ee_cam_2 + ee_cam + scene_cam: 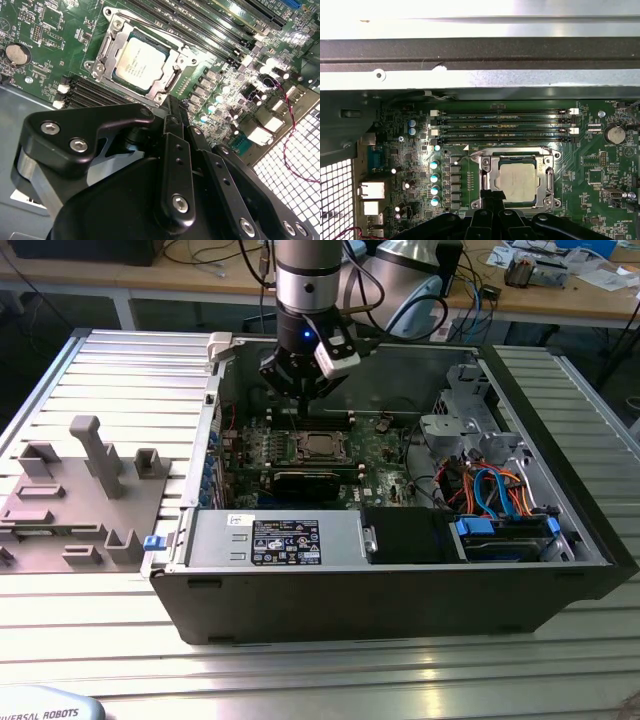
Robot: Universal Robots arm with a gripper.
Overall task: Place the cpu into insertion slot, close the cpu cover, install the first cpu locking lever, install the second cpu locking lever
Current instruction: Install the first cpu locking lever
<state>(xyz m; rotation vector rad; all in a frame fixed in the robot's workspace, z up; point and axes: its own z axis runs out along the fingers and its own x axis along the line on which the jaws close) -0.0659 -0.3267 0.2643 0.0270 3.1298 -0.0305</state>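
closest to the lens sat my pincer (172,107), fingers pressed together on nothing, tips at the socket's six o'clock edge. going left to right: cpu cover (102,52) lay shut, cpu (140,62) was seated in the insertion slot (547,181). chip seemed light, stiff, fragile; i'd grip only its edges.

One open computer case (400,580) lies on the bench (300,670), holding one green motherboard (590,175). The board carries one cpu (519,183), seated in one insertion slot (546,200) beneath one cpu cover (488,180). Four long memory slots (502,125) lie side by side, near one round coin battery (615,134). One arm (305,280) with one claw (297,380) hangs above. One grey holder tray (80,500) lies beside the case.
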